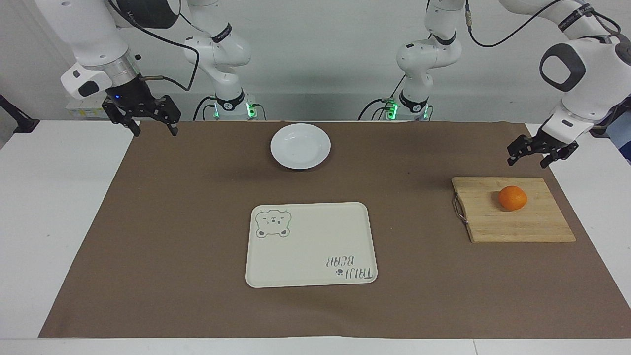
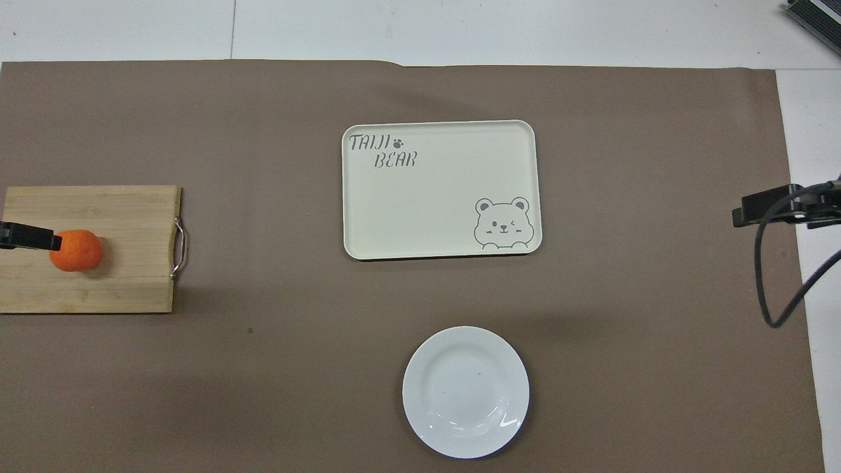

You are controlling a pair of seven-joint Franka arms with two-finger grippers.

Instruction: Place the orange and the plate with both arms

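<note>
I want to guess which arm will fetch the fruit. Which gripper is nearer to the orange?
Left. The left gripper hangs open above the cutting board's edge, close to the orange. The right gripper waits open at the table's other end.
</note>
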